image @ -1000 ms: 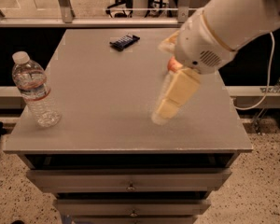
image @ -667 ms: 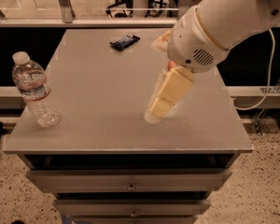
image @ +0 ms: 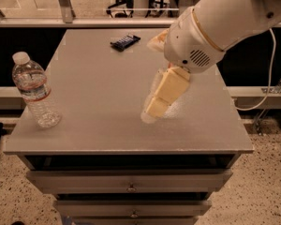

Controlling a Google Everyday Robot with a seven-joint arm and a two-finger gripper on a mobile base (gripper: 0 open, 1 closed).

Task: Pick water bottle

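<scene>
1. The water bottle [image: 33, 90] stands upright at the table's [image: 98, 125] left edge, near the near-left corner.
2. A dark snack bar [image: 125, 41] lies by the far edge.
3. The hand [image: 152, 111] hangs right of centre, well apart from the bottle across open tabletop; it is open.
</scene>
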